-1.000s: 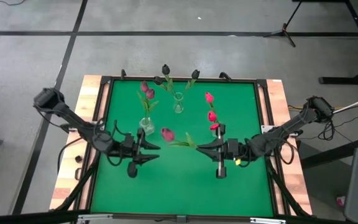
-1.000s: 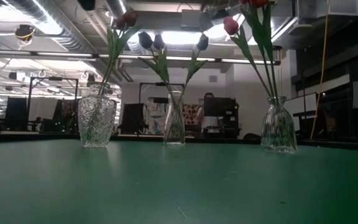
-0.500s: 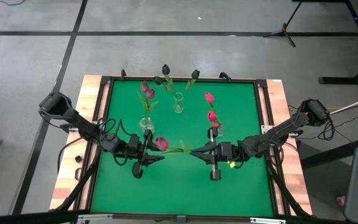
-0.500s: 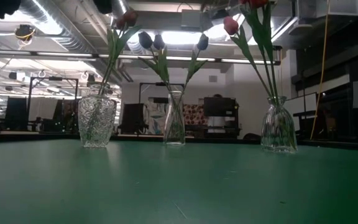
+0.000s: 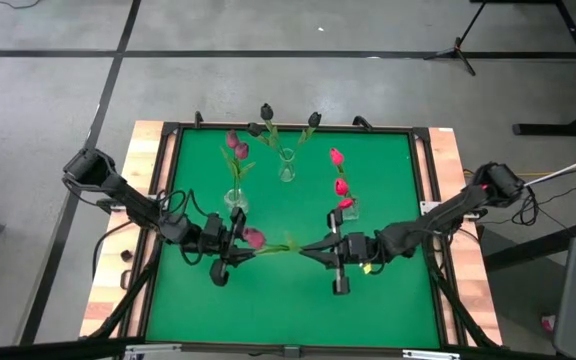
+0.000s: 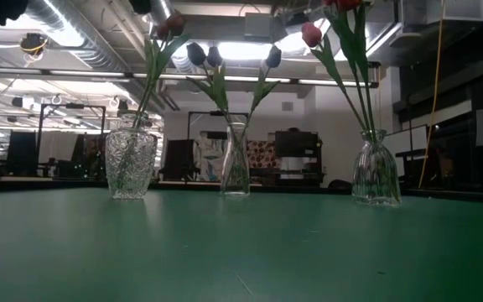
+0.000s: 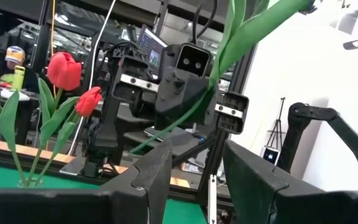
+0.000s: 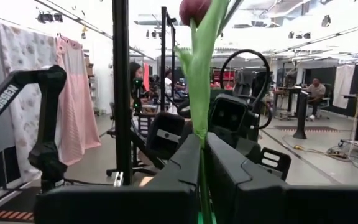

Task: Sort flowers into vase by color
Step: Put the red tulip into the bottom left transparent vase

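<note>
Green felt is covering the worktop (image 5: 288,300), with 3 glass vases toward the back. Left tool (image 5: 236,245), fingers apart, is facing the magenta tulip (image 5: 255,238); right tool (image 5: 316,248) is clamping its stem end above mid-worktop. Risk: releasing early could drop it, judging by the unclosed left fingers.

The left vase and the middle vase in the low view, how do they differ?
The left vase is wide, cut-patterned glass; the middle vase is slim and smooth. The left vase holds magenta tulips; the middle vase holds near-black tulips. Both are clear glass, upright on the green table.
</note>
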You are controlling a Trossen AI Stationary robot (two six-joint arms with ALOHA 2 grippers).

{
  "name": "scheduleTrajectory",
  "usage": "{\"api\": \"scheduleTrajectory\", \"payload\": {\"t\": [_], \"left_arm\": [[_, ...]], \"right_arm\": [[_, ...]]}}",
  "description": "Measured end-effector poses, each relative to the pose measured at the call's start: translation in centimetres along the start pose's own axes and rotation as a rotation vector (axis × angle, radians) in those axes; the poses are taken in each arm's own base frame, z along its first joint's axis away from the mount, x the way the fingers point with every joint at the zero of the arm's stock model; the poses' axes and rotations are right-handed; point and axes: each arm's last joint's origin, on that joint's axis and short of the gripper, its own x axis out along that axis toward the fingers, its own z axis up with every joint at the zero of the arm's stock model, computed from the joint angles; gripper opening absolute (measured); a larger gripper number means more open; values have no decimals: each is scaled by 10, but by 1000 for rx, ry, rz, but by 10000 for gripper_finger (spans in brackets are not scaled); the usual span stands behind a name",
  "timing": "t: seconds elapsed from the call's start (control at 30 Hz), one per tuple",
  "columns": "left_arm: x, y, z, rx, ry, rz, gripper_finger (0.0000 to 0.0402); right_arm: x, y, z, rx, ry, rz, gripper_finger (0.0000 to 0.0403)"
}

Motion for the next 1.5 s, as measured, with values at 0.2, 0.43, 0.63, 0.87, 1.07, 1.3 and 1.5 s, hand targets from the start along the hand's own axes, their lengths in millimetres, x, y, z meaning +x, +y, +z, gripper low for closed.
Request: {"api": "scheduleTrajectory", "payload": {"t": [0.2,0.43,0.63,0.87,1.07,1.3,1.5], "left_arm": [[0,0,0,-1,0,2,141],[2,5,1,3,-9,23,141],[2,6,1,3,-11,25,140],[3,7,-1,17,15,33,140],[4,11,1,16,2,42,140],[5,12,2,15,-5,43,140],[5,12,2,15,-6,41,140]], "right_arm": [[3,-5,-2,2,-7,-18,19],[16,-17,-23,47,-55,4,19],[25,-27,-43,90,-54,-3,19],[30,-35,-52,124,-99,-6,19],[43,-34,-52,140,-116,28,19],[56,-32,-61,134,-90,42,19],[57,-37,-64,160,-89,31,19]]}}
